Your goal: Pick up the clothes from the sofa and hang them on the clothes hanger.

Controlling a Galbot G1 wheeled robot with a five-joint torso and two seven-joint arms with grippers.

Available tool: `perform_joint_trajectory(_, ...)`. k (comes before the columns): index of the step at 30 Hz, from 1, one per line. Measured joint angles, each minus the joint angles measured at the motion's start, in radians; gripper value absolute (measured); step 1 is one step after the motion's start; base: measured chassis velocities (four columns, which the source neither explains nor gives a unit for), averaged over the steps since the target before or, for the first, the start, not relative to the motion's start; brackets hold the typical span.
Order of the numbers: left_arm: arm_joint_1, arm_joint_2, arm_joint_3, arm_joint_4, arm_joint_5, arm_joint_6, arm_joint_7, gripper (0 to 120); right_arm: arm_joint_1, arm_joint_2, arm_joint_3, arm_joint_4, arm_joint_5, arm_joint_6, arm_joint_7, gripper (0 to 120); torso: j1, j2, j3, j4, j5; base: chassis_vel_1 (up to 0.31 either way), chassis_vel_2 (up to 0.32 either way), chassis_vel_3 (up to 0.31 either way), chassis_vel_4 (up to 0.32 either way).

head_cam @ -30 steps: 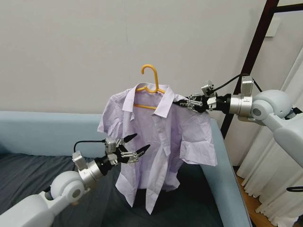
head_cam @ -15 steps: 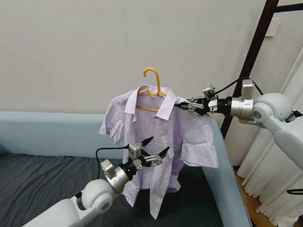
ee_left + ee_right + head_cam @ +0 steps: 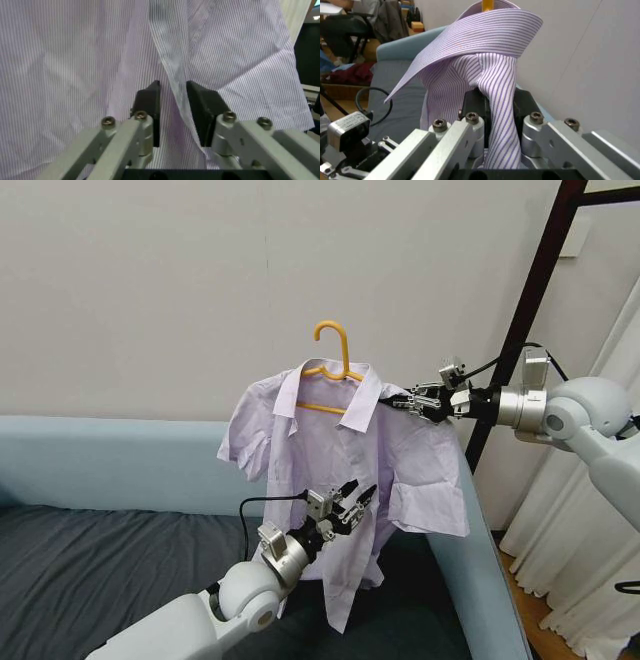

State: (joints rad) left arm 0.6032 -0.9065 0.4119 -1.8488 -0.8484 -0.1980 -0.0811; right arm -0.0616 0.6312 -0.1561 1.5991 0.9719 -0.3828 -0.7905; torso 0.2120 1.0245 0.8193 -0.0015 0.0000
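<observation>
- Okay, head view: lilac shirt hangs on the orange hanger at frame centre, clear above the blue sofa that runs along the lower left.
- Right tool, right of centre, is pressed together on the shirt's shoulder next to the collar and carries shirt and hanger in the air.
- Left tool, lower centre, is up against the shirt front, low on it, fingers closing.
- Dark rack pole runs up the right side of the frame, behind the right arm.
- Left wrist view: left tool has its pads either side of the shirt front edge, with a gap showing, not clamped.
- Right wrist view: right tool pinches a bunched fold of shirt just below the collar; hanger neck pokes out of the collar.
- Step, as I judge it: shirt is already on the hanger, its open front being gripped to draw it closed.
- Next move likely calls for a firm right grip, the hook kept free and level, and the left tool drawing the front closed.
</observation>
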Motion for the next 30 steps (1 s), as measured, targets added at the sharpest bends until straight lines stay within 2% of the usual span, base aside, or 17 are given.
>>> perform_joint_trajectory(1,0.000,0.000,0.000,0.000,0.000,0.000,0.000,18,0.000,0.000,0.000,0.000,0.000,0.000,0.000,8,0.000,0.000,0.000,0.0000,0.0000,0.000,0.000,0.000,0.000)
perform_joint_trajectory(6,0.006,0.014,-0.021,-0.020,-0.015,-0.012,0.002,0,0.000,-0.001,0.001,-0.009,-0.004,0.001,-0.003,8,0.000,0.000,0.000,0.0000,-0.0001,0.000,0.000,0.000,0.000)
perform_joint_trajectory(11,0.009,0.024,-0.064,-0.037,-0.054,-0.028,0.020,0,0.003,-0.004,0.001,-0.017,-0.004,0.001,-0.004,8,0.000,0.000,0.000,0.0000,-0.0001,0.000,0.000,0.000,0.000)
perform_joint_trajectory(17,0.020,0.058,-0.211,-0.066,-0.163,-0.068,0.106,0,0.008,-0.018,0.000,-0.041,-0.006,0.004,-0.021,8,0.000,0.000,0.000,0.0000,-0.0001,0.000,0.000,0.000,0.000)
perform_joint_trajectory(19,0.020,0.063,-0.229,-0.065,-0.174,-0.071,0.114,0,0.008,-0.021,0.000,-0.042,-0.002,0.004,-0.027,8,0.000,0.000,0.000,0.0000,-0.0001,0.000,0.000,0.000,0.000)
perform_joint_trajectory(23,0.004,0.077,-0.260,-0.023,-0.188,-0.075,0.136,0,0.008,-0.028,-0.005,-0.028,0.037,-0.001,-0.040,8,0.000,0.000,0.000,-0.0001,-0.0002,0.000,0.000,0.000,0.000)
perform_joint_trajectory(24,-0.009,0.078,-0.257,0.015,-0.188,-0.074,0.146,0,0.013,-0.027,-0.012,-0.014,0.068,-0.008,-0.044,8,0.000,0.000,0.000,-0.0001,-0.0001,0.000,0.000,0.000,0.000)
perform_joint_trajectory(26,-0.027,0.071,-0.227,0.070,-0.183,-0.072,0.160,0,0.031,-0.023,-0.026,-0.004,0.102,-0.014,-0.049,8,0.000,0.000,0.000,0.0001,-0.0001,0.000,0.000,0.000,0.000)
perform_joint_trajectory(30,-0.043,0.042,-0.175,0.125,-0.170,-0.071,0.171,0,0.062,-0.019,-0.046,0.004,0.139,-0.020,-0.050,8,0.000,0.000,0.000,0.0002,-0.0005,0.000,0.000,0.000,0.000)
